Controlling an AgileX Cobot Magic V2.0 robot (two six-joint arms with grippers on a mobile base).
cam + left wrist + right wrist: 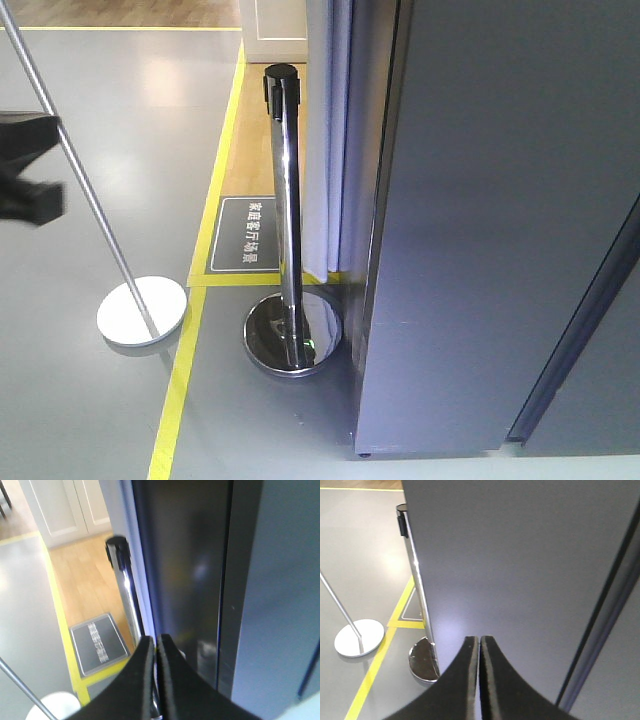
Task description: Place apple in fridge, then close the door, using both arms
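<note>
While both arms faced the fridge (480, 230), its dark grey front stood flat and unbroken, with only a dark vertical seam running down the right part of it. No white interior showed from any view, so the door (520, 570) looked shut, though I could not tell exactly where door ended and body began. The apple was nowhere to be seen in the 3 views.

From the left wrist view, the left gripper (155, 645) had its 2 black fingers (137, 680) pressed together, nothing between them, pointing at the fridge's dark side edge. From the right wrist view, the right gripper (479, 645) was likewise pinched closed and empty, its tips aimed at the plain grey panel; whether they touched it I could not tell.

Just left of the fridge stood a chrome post (283, 210) with a black cap, on a round mirrored base (293, 335). Further left a thin tilted pole (85, 190) rose from a white disc (142, 310). Yellow tape (180, 390) ran along the grey floor (90, 420), bordering a strip of wooden flooring where a dark sign (248, 233) with white lettering lay. A white curtain (325, 150) hung behind the post, beside the fridge. A blurred black shape (28, 165) sat at the front view's left edge.
</note>
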